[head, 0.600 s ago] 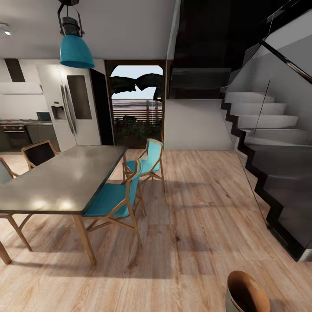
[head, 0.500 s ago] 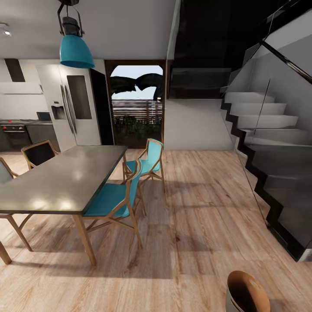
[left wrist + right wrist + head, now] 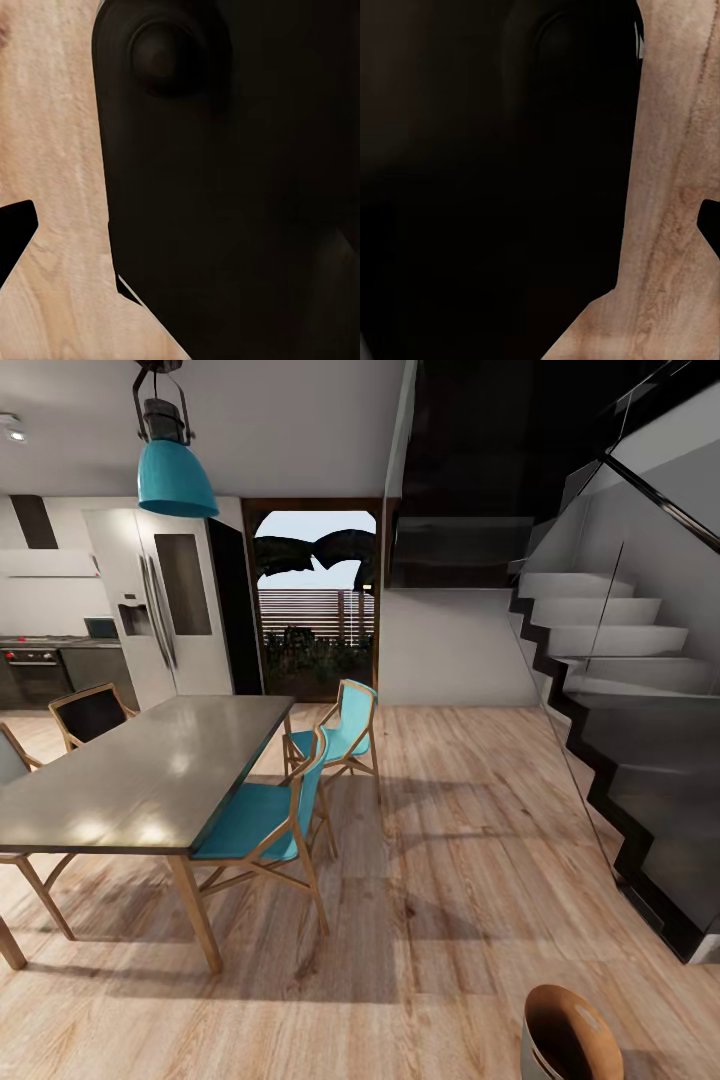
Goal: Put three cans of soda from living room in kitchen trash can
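Trash can point(image 3: 566, 1032): cut off by head view's bottom edge, only rim and brown inside visible. Table point(image 3: 140, 780): near-left corner runs out of frame. Two chairs point(image 3: 88, 715) on its far side mostly hidden behind it. Stairs point(image 3: 640, 690) clipped at right edge. Oven point(image 3: 35, 672) too small for detail. Wrist views: dark robot body point(image 3: 240, 187) blocks most; tool state unreadable.

Open wood floor point(image 3: 450, 880) is running clear down the middle, from the foreground to the far glass door point(image 3: 318, 610). A long grey dining table point(image 3: 140, 780) and two teal chairs point(image 3: 290, 800) are blocking the left side. A dark staircase point(image 3: 640, 760) is closing off the right. The tash can point(image 3: 568, 1035) is standing at the near right edge, mouth open.
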Tool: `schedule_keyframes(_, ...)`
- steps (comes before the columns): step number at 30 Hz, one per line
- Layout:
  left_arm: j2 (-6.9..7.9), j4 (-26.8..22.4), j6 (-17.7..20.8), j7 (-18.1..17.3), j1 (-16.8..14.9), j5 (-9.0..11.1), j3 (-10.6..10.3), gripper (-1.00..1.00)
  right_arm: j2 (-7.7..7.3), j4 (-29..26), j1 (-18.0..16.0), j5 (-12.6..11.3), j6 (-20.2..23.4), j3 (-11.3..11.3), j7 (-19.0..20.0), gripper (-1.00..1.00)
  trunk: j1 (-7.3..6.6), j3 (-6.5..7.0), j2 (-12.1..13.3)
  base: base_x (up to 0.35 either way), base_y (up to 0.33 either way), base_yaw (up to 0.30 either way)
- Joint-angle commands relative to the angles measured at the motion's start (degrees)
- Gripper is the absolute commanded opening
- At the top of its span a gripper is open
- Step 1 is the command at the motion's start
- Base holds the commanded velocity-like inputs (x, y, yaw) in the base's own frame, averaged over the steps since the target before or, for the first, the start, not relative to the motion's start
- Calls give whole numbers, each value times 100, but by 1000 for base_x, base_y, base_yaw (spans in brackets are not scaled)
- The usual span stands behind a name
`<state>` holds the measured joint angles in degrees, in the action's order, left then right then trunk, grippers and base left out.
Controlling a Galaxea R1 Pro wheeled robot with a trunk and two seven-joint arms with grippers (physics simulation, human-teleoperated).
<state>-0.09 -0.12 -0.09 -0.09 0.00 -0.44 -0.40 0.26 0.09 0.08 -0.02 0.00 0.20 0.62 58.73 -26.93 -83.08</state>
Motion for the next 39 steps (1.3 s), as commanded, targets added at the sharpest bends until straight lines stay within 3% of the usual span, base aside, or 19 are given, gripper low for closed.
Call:
schedule_keyframes(1, 0, 0, 0, 0, 0, 0, 0, 100, 0, 0, 0, 0, 0, 0, 0, 100, 0, 0, 0, 0, 0, 0)
schedule_keyframes(9, 0, -1, 0, 0, 0, 0, -1, 100, 0, -7, 0, 0, -2, 0, 0, 100, 0, 0, 0, 0, 0, 0)
schedule_keyframes(13, 110, -132, -130, 21, -124, 49, 70, 100, -130, -133, -52, -11, -104, -45, 94, 100, 0, 0, 0, 0, 0, 0)
schedule_keyframes(20, 141, -360, -321, -73, -257, 206, 123, 100, -352, -360, -82, 5, -329, -74, 318, 100, 0, 0, 0, 0, 0, 0)
schedule_keyframes(23, 154, -456, -330, -169, -261, 302, 115, 100, -367, -457, -97, -15, -425, -82, 414, 100, 0, 0, 0, 0, 0, 0)
schedule_keyframes(24, 156, -3627, -332, -291, -262, 321, 109, 100, -368, -3480, -100, -22, -759, -84, 550, 100, 0, 0, 0, 0, 0, 0)
schedule_keyframes(29, 163, -4880, -337, -423, -256, 362, 92, 100, -338, -4426, -114, -46, -854, -71, 587, 100, 0, 0, 0, 0, 0, 0)
schedule_keyframes(30, 163, -4880, -337, -423, -256, 362, 92, 100, -338, -4426, -114, -46, -854, -71, 587, 100, 0, 0, 0, 0, 0, 0)
schedule_keyframes(35, 170, -6243, -329, -470, -218, 357, 98, 100, -314, -5421, -118, -51, -842, -28, 609, 100, 0, 0, 0, 0, 0, 0)
schedule_keyframes(39, 177, -6920, -380, -492, -189, 349, 107, 100, -313, -6276, -113, -20, -825, 2, 617, 100, 0, 0, 0, 0, 0, 0)
